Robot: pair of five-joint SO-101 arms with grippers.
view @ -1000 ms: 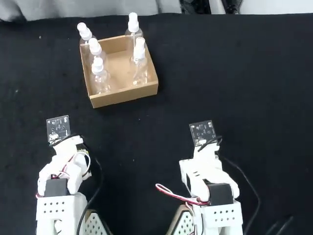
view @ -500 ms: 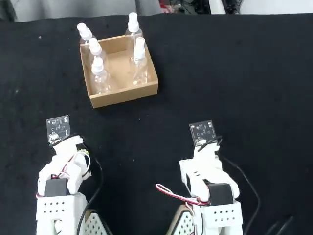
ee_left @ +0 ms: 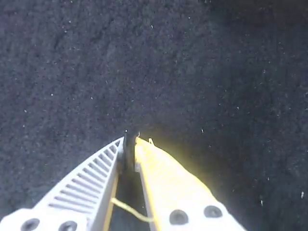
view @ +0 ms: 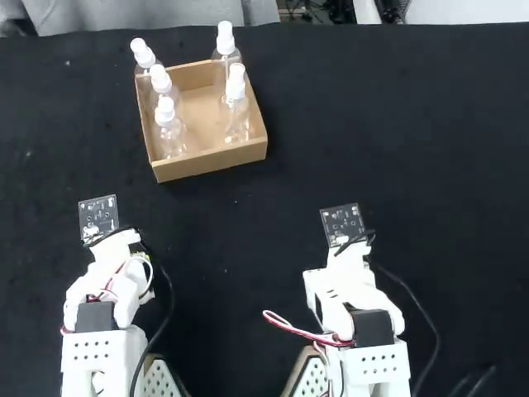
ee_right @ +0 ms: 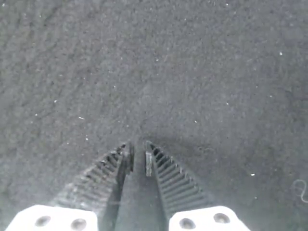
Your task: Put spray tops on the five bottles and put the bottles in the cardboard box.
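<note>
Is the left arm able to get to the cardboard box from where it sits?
Probably yes. Only bare black table lies between the left gripper and the cardboard box ahead of it, though it would need a long stretch.

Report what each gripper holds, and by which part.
Nothing is held. The left gripper and the right gripper are both shut and empty above the black table.

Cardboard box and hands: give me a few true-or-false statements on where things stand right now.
1. All five bottles at the cardboard box carry white spray tops. True.
2. One bottle lies on its side. False: all five stand upright.
3. The left hand holds a bottle. False: it is shut and empty.
4. The right hand is shut on nothing. True.
</note>
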